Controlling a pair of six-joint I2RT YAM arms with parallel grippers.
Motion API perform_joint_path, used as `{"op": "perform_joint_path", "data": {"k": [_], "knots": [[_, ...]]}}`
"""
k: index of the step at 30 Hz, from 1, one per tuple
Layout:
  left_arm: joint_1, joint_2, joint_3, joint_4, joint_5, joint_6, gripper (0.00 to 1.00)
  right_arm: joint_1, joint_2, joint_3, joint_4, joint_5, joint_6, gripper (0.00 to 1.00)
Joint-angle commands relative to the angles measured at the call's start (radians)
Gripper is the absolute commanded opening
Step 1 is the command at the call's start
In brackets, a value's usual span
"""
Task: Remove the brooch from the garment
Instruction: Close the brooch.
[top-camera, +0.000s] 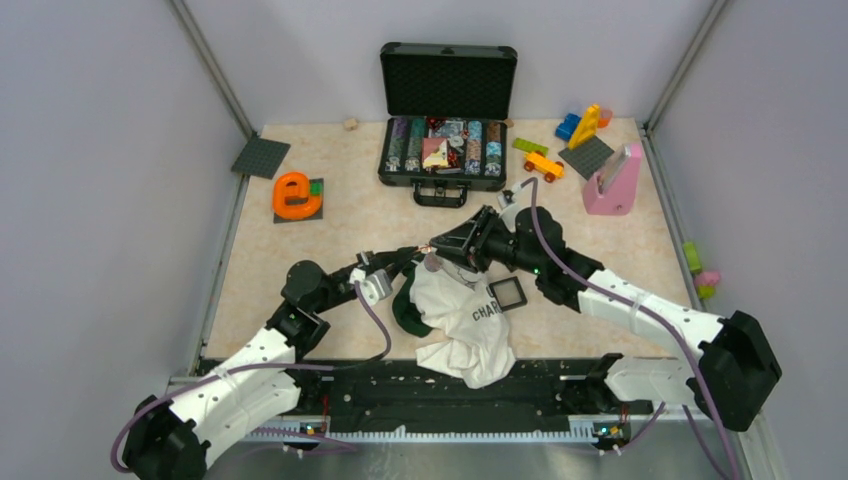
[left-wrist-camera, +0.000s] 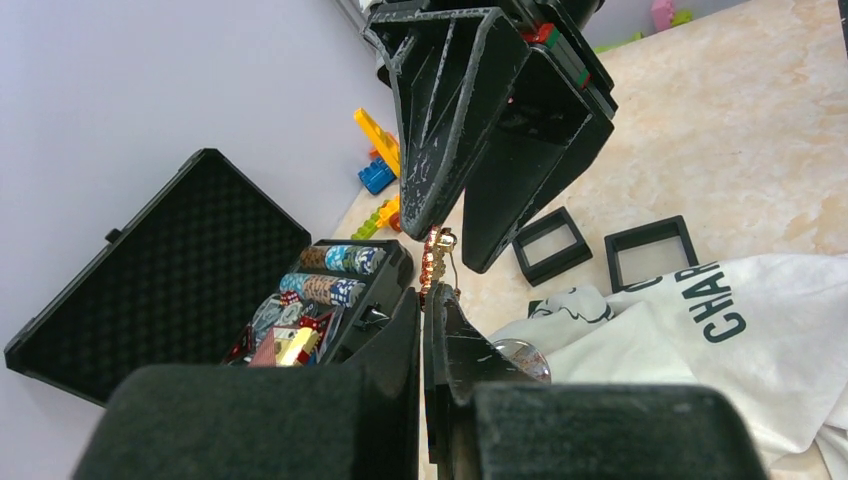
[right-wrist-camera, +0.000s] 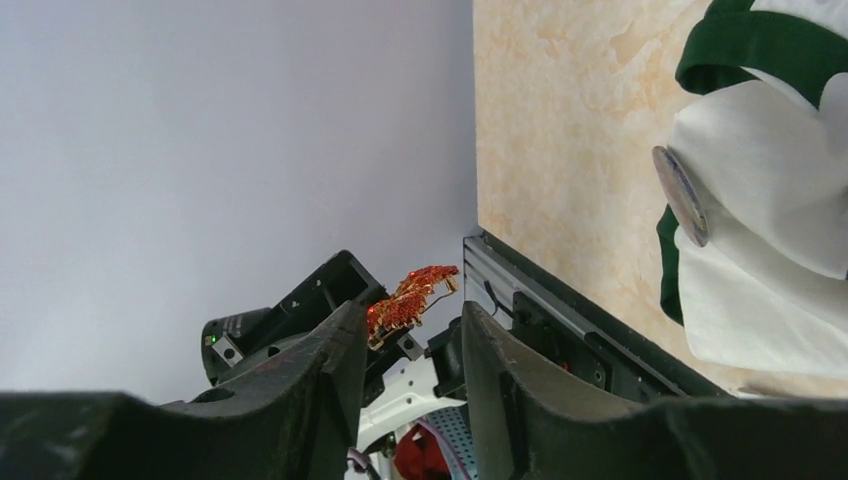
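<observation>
Pinching the brooch (left-wrist-camera: 437, 262), left fingers (left-wrist-camera: 462, 352) are closed; right fingers (right-wrist-camera: 322, 372) gape around it.

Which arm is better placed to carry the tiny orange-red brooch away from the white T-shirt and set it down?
Left, probably. The left gripper looks shut on the tiny orange-red brooch, held clear of the white T-shirt. The right gripper only brackets it, fingers apart.

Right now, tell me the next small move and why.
Probably close the right tool gently on the brooch. Its fingers stand open on either side of it, while the left tool seems to pinch its lower end. The brooch hangs in the air, clear of the shirt, so a handover looks ready.
</observation>
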Motion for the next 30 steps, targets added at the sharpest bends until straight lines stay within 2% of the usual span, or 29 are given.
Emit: {"op": "perform_joint_path", "data": {"k": [1,9,12,14,16,18,19,21,22,26,28,30], "knots": [[-0.005,-0.003,0.037,0.022,0.022,0.028,0.00,0.025,0.018,0.038,0.061,0.016,0.056,0.37],[-0.013,0.001,0.037,0.027,0.031,0.029,0.00,0.037,0.034,0.033,0.088,0.032,0.067,0.22],[-0.014,0.000,0.038,0.029,0.029,0.030,0.00,0.037,0.034,0.028,0.095,0.037,0.068,0.13],[-0.016,0.000,0.036,0.033,0.032,0.022,0.01,0.037,0.030,0.021,0.105,0.049,0.068,0.00],[-0.017,0.001,0.034,0.037,0.038,0.010,0.10,0.037,0.025,0.014,0.110,0.070,0.065,0.00],[-0.019,0.001,0.030,0.041,0.046,-0.014,0.25,0.037,0.020,0.014,0.108,0.087,0.054,0.00],[-0.020,0.000,0.029,0.042,0.052,-0.032,0.40,0.037,0.017,0.014,0.108,0.097,0.048,0.00],[-0.023,-0.002,0.021,0.042,0.057,-0.083,0.82,0.035,0.016,0.015,0.109,0.114,0.019,0.00],[-0.024,-0.006,0.014,0.042,0.055,-0.110,0.92,0.034,0.016,0.015,0.107,0.120,0.006,0.00],[-0.025,-0.042,-0.014,0.032,0.006,-0.232,0.96,0.020,0.008,0.011,0.144,0.109,-0.145,0.00],[-0.025,-0.054,-0.016,0.016,-0.014,-0.287,0.97,0.016,0.002,0.002,0.201,0.059,-0.312,0.00],[-0.025,-0.047,-0.008,0.021,-0.056,-0.404,0.99,0.011,-0.005,0.000,0.233,-0.013,-0.446,0.00]]}}
